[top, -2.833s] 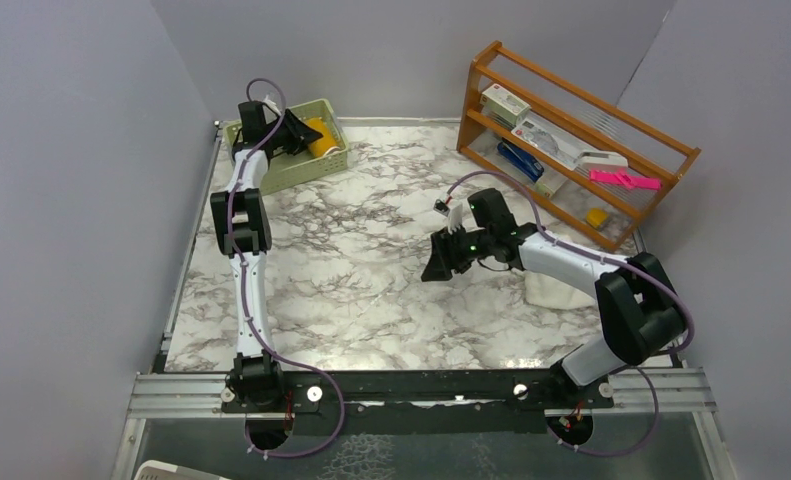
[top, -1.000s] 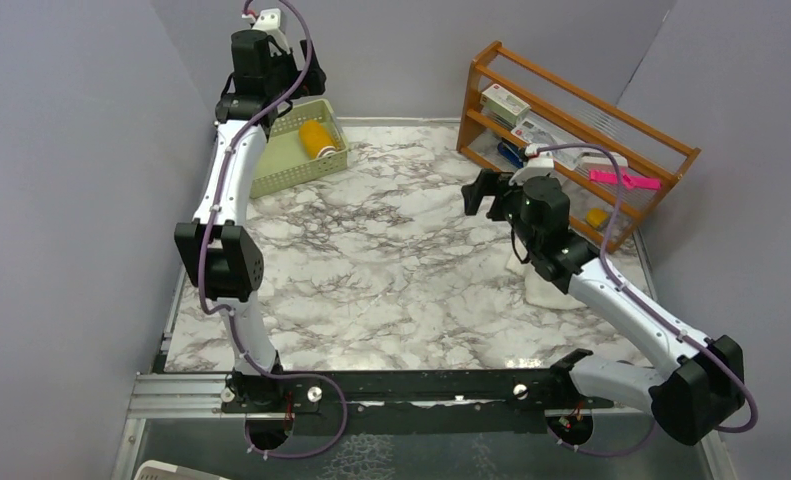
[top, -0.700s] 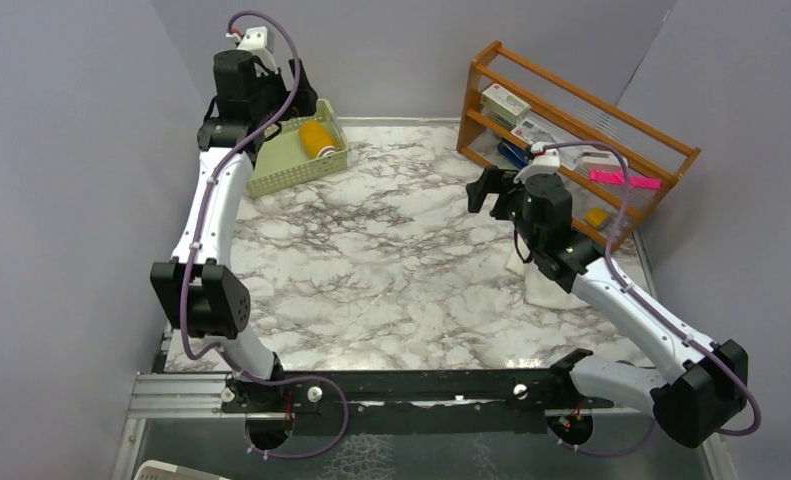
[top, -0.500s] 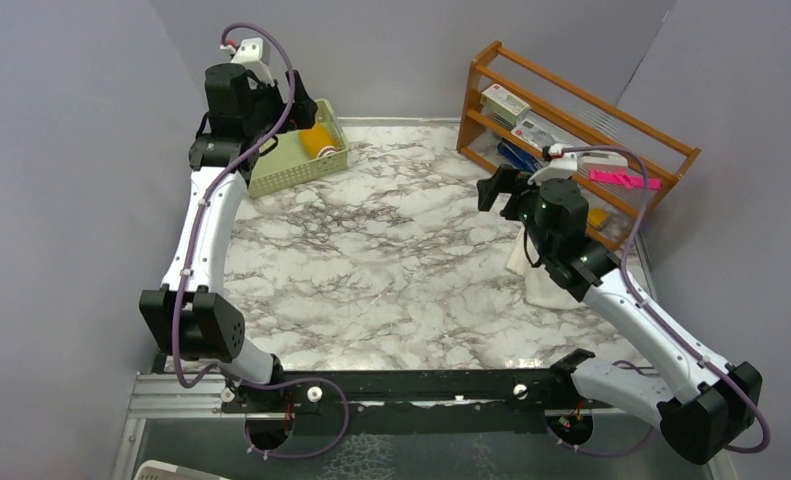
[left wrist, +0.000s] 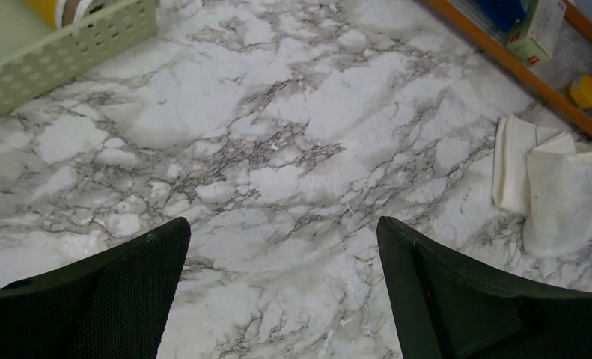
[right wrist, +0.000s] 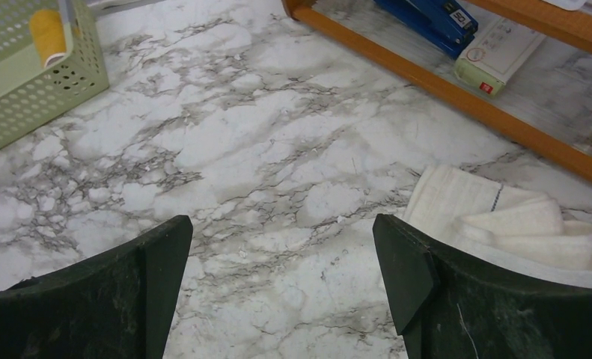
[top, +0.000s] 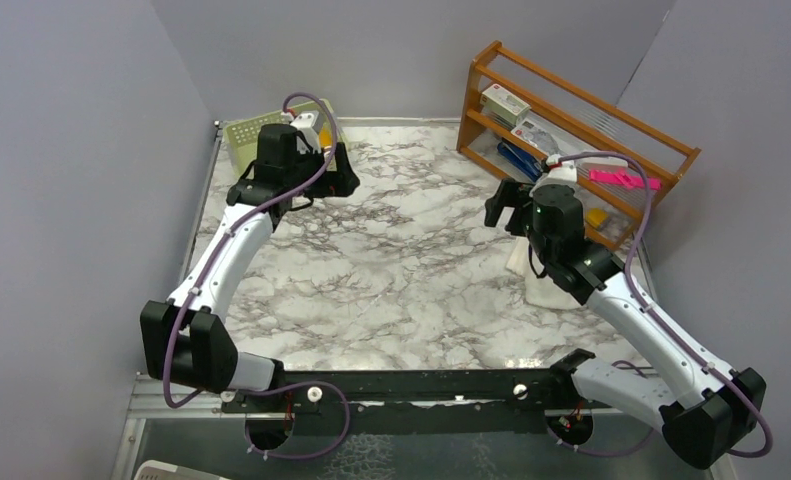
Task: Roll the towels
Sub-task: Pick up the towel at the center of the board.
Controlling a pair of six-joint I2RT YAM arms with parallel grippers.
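Viewing the table (top: 391, 260) from above, you find your left hand (top: 339, 180) hanging over the marble at about 11 o'clock, just beside the green basket (top: 239, 135). Its wrist view shows the fingers (left wrist: 90, 292) spread wide apart with nothing between them. Your right hand (top: 498, 205) hangs at about 2 o'clock, near the wooden rack (top: 581, 120), its jaws likewise parted and empty. The cream-white towel (top: 543, 290) lies on the table at 3 o'clock, partly under the right forearm. It is loosely folded, with one flat edge, and touches neither hand. The mustard-yellow towel (right wrist: 47, 34) sits rolled inside the basket at 11 o'clock; the left arm partly hides it in the overhead view.
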